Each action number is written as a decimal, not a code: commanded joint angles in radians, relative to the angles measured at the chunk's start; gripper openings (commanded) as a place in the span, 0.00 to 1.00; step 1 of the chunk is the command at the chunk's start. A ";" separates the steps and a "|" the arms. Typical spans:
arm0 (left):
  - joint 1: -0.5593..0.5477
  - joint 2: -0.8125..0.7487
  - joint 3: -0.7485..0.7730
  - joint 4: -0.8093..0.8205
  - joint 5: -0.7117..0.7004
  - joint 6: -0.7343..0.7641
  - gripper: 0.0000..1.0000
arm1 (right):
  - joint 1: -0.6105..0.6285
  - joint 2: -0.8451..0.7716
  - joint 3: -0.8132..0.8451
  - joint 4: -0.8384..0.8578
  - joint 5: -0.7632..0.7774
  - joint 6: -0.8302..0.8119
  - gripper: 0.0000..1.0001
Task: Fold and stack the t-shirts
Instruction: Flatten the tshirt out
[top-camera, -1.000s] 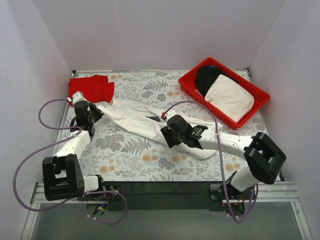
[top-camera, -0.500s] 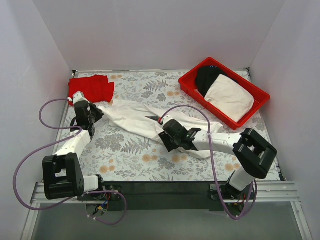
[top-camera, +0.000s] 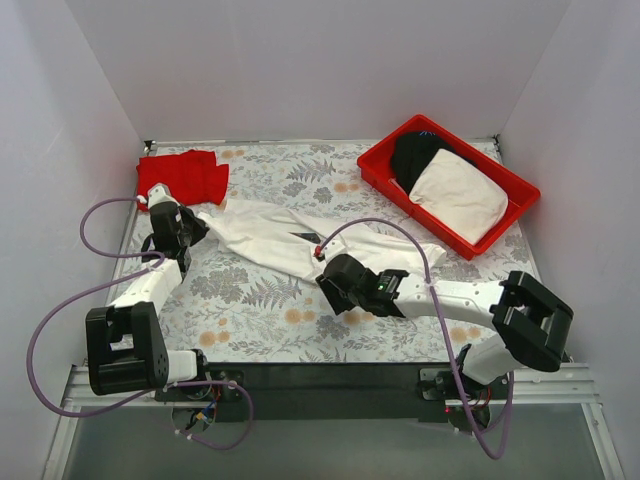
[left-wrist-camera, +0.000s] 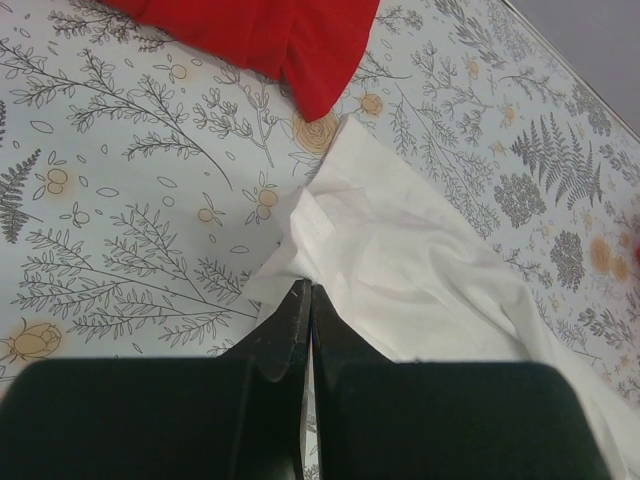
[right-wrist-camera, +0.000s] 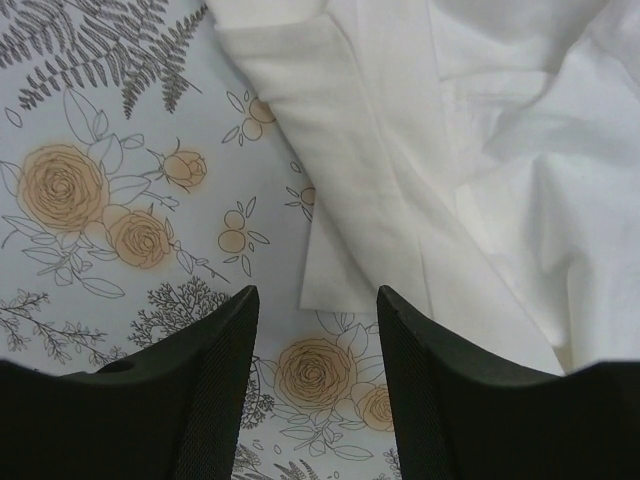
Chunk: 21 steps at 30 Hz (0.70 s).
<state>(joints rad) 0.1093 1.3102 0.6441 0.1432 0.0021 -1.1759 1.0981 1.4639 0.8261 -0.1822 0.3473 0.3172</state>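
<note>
The white t-shirt (top-camera: 265, 235) lies crumpled and stretched across the middle of the table. Its left corner (left-wrist-camera: 330, 230) is pinched in my left gripper (left-wrist-camera: 306, 292), which is shut on it. The red t-shirt (top-camera: 185, 177) lies folded at the far left corner, and its edge (left-wrist-camera: 300, 50) shows just beyond the left gripper. My right gripper (right-wrist-camera: 318, 298) stands open low over the table. A loose corner of the white t-shirt (right-wrist-camera: 345, 270) lies just ahead of its fingertips, and nothing is between them. In the top view the right gripper (top-camera: 335, 285) is at the shirt's near edge.
A red plastic tray (top-camera: 375, 170) stands at the far right, holding a folded off-white garment (top-camera: 458, 195) and a black one (top-camera: 415, 152). Purple cables loop beside both arms. White walls close in the table on three sides.
My right gripper has moved nearer and slightly left along the white t-shirt's near edge, its jaws narrowing a little. The left gripper has stayed in place, still holding the shirt corner.
</note>
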 joint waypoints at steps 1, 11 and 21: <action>0.006 -0.009 0.002 0.013 0.029 0.002 0.00 | -0.001 0.035 -0.010 -0.007 -0.034 0.048 0.45; 0.006 -0.012 0.002 0.012 0.027 0.002 0.00 | -0.001 0.096 -0.010 0.023 -0.022 0.034 0.43; 0.004 -0.020 0.000 0.007 0.019 0.007 0.00 | -0.009 0.147 0.011 -0.055 -0.011 0.098 0.01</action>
<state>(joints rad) 0.1093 1.3102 0.6441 0.1429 0.0193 -1.1755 1.0943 1.5967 0.8257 -0.1532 0.3222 0.3820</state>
